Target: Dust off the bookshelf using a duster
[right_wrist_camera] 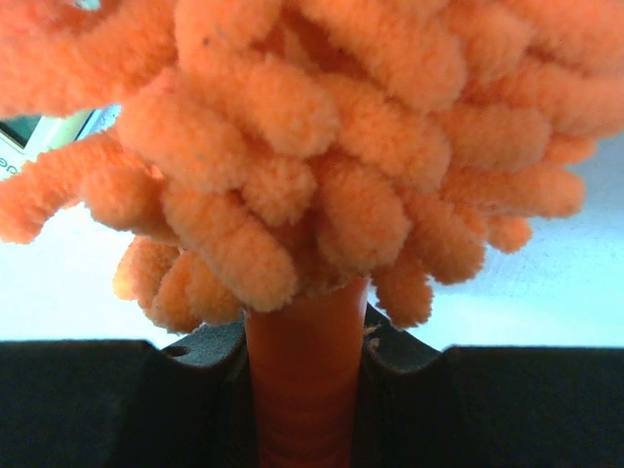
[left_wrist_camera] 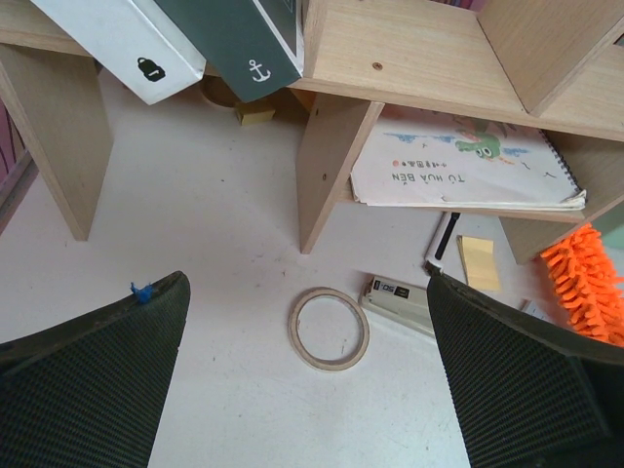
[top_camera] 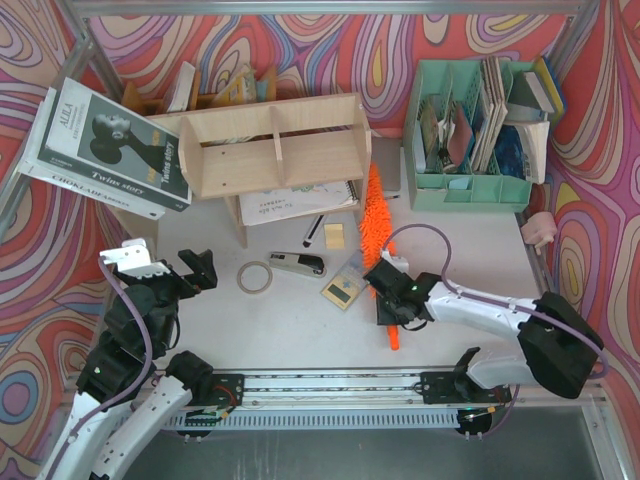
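duster (top_camera: 373,215) seems to lie on tabletop (top_camera: 300,330) just right of bookshelf (top_camera: 270,140), fluffy head beside shelf's right leg, no tier touched yet. its thin handle (right_wrist_camera: 306,380) is clamped in right claw (top_camera: 392,297), clenched tight. left claw (top_camera: 193,268) is spread wide, empty, near tape roll (top_camera: 254,277) & stapler (top_camera: 298,264). step judged: grasp made, wiping not begun. next: duster to be lifted, swung left, drawn along top tier w/o knocking leaning books (top_camera: 110,150).
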Robot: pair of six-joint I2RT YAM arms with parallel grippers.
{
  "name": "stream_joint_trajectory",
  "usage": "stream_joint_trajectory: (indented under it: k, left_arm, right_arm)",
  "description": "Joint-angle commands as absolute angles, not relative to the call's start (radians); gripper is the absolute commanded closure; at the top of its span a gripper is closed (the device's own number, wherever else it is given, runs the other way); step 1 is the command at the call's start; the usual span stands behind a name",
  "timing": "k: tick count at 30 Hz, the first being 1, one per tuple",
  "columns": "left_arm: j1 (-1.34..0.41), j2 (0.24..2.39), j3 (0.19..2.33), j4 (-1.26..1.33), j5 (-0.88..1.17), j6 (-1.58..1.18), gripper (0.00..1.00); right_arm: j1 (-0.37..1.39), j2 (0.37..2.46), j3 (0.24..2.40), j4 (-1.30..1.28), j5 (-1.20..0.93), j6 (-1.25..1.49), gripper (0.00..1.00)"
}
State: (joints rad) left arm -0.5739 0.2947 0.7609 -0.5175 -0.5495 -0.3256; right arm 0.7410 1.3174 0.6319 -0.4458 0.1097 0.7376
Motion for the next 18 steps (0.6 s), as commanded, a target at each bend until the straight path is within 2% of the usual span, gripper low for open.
stream_joint_trajectory:
  k: [1, 6, 11, 18]
  left_arm:
    - [-0.566, 0.290, 0.746, -0.491, -0.544, -0.331, 0.02]
    - [-0.566, 0.289, 0.747, -0.492, -0.540, -0.331, 0.02]
    - [-0.566, 0.273, 0.747, -0.494, -0.544, -0.334, 0.02]
    - [-0.566, 0.253, 0.746, -0.495, -0.545, -0.339, 0.02]
  right_arm:
    - [0.751, 1.255, 0.698, -0.500, 0.198, 0.718, 1.00]
    - [0.751, 1.202, 0.724, -0.525, 0.189, 0.710, 1.00]
    - [0.758, 1.259, 0.706, -0.526, 0.102, 0.759, 1.00]
    - [0.827, 1.310, 0.716, -0.577, 0.085, 0.829, 1.00]
